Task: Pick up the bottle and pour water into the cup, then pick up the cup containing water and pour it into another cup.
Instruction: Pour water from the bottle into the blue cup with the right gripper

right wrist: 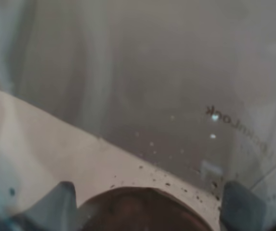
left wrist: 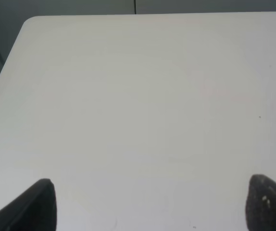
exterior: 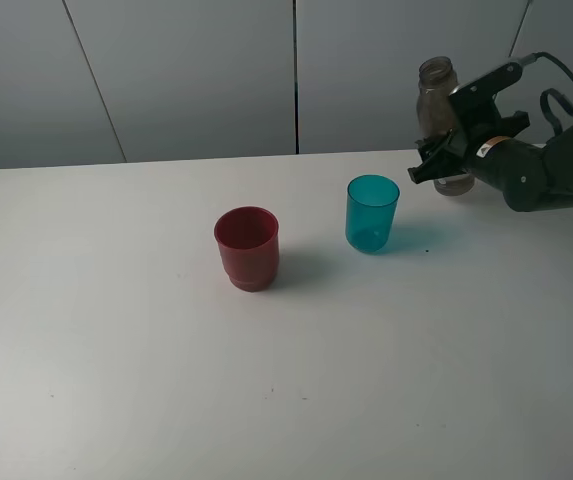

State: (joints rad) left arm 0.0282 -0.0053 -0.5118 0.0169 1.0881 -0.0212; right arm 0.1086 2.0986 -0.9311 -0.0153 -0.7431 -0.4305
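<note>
Bottle (exterior: 435, 98) is pinched between closed fingers of the right gripper (exterior: 440, 160); held low, it could slip when tilted over the cup (exterior: 372, 212).

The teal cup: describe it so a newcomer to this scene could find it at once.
On the white table, two small cups stand apart near the middle. The small translucent teal-blue plastic tumbler is the right one in the high view, between the opaque dark red plastic cup and the tall smoky grey-brown bottle. It alone is clear teal with smooth sides.
</note>
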